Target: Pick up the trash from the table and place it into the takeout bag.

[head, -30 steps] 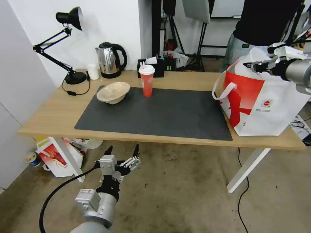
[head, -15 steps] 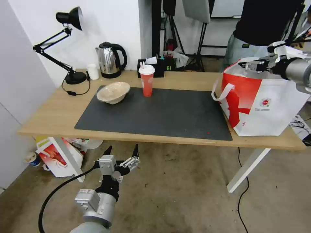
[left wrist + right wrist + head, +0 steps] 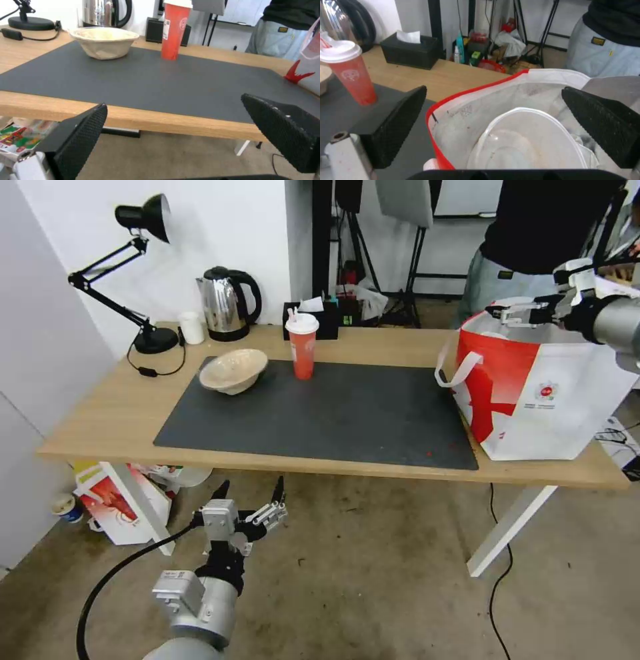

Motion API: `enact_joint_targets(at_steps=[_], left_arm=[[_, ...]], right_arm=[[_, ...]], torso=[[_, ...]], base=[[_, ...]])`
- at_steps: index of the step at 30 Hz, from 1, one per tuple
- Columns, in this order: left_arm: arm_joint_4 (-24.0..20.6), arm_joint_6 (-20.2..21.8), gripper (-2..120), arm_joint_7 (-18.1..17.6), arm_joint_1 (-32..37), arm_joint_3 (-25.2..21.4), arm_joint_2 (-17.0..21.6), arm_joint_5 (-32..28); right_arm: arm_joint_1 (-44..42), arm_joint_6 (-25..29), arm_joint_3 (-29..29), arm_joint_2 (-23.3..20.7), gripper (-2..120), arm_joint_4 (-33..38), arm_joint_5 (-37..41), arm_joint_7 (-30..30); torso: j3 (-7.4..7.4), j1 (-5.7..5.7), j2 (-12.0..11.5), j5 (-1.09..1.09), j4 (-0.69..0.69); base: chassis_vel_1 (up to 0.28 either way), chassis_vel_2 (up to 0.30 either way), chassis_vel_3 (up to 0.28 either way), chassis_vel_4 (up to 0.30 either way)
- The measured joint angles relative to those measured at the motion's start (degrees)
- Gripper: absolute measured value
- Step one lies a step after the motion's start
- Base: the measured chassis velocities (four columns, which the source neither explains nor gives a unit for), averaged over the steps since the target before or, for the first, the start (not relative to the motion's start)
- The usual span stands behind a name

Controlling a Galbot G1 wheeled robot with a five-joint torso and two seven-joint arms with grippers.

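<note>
Right gripper (image 3: 517,313) gapes empty over the takeout bag (image 3: 567,400); left gripper (image 3: 250,493), spread empty, hangs in front of the table (image 3: 100,407).

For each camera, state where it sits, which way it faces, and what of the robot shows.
Head view: high, facing down at the table; left gripper low, right gripper over the takeout bag.
Left wrist view: in front of the table edge, facing across the mat; open fingers.
Right wrist view: above the bag, facing the white bowl inside.
All share the red cup.
</note>
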Motion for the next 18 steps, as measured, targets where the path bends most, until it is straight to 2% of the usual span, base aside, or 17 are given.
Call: enact_joint_targets(at_steps=[7,12,15,16,18], left_arm=[[-0.05,0.02,100,0.0,0.05,-0.05,-0.04,0.07],[-0.06,0.02,100,0.0,0.08,-0.06,-0.09,0.08],[-0.06,0.02,100,-0.03,0.16,-0.06,-0.29,0.14],[-0.06,0.02,100,-0.03,0.16,-0.06,-0.29,0.14],[-0.06,0.02,100,-0.07,0.22,-0.09,-0.33,0.16]], right_arm=[[-5.17,4.12,6.65,0.33,100,2.33,-0.09,-0.62],[-6.93,6.44,8.66,0.54,100,3.39,-0.4,-0.75],[-10.53,15.83,11.16,1.54,100,5.87,-1.89,-1.85],[-10.53,15.83,11.16,1.54,100,5.87,-1.89,-1.85],[-14.36,23.39,12.39,2.47,100,9.01,-4.74,-1.25]], torso=[[0.0,0.0,0.0,0.0,0.0],[0.0,0.0,0.0,-0.01,0.0],[0.0,0.0,0.0,-0.01,0.0],[0.0,0.0,0.0,-0.01,0.0],[0.0,0.0,0.0,0.0,0.0]], base=[[0.0,0.0,0.0,0.0],[0.0,0.0,0.0,0.0],[0.0,0.0,0.0,0.0],[0.0,0.0,0.0,0.0],[0.0,0.0,0.0,0.0]])
